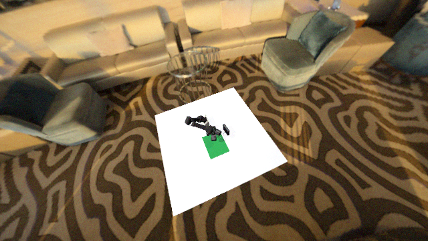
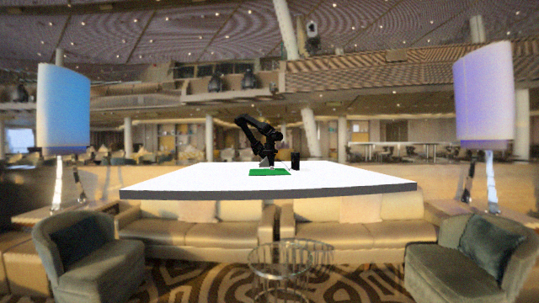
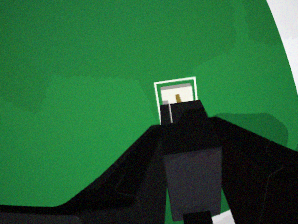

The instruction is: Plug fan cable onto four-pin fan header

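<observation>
The green board [image 1: 217,148] [image 2: 261,172] [image 3: 87,63] lies flat on the white table. Its four-pin fan header [image 3: 176,92] shows in the wrist view as a small white-framed socket with a pale inside. My gripper [image 1: 213,136] [image 2: 271,167] [image 3: 184,131] is shut on the dark fan plug [image 3: 188,156], which points down at the header. The plug's tip overlaps the header's near edge and hides its lower part. I cannot tell how deep it sits. The black fan [image 1: 226,129] [image 2: 295,161] stands upright on the table just beside the board.
The white table [image 1: 187,181] [image 2: 210,181] carries the arm's base [image 1: 188,120] behind the board. A glass side table [image 1: 194,67], sofas and armchairs stand around on the patterned carpet, far from the arm.
</observation>
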Robot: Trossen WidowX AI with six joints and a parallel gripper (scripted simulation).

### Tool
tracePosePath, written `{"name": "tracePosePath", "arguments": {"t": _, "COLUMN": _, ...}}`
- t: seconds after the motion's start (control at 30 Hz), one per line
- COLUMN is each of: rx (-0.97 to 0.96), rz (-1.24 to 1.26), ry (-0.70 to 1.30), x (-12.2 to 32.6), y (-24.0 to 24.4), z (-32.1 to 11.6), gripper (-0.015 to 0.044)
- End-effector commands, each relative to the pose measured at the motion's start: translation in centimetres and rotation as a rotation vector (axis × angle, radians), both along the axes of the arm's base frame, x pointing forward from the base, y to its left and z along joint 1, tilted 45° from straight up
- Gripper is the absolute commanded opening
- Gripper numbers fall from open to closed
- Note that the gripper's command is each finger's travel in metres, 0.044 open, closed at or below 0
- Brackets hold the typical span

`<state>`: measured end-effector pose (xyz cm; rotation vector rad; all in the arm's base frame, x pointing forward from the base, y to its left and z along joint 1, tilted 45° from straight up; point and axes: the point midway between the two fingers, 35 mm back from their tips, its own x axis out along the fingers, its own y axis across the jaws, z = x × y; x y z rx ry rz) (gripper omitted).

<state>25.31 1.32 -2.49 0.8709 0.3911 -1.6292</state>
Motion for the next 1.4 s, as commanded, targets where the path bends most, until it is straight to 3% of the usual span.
{"name": "tracePosePath", "arguments": {"t": 0.0, "rx": -0.004, "rz": 0.006, "ry": 0.002, "x": 0.01, "y": -0.11, "z": -0.1, "gripper": 0.0}}
{"name": "tracePosePath", "arguments": {"t": 1.37, "rx": -0.004, "rz": 0.007, "ry": 0.003, "x": -0.01, "y": -0.85, "z": -0.88, "gripper": 0.0}}
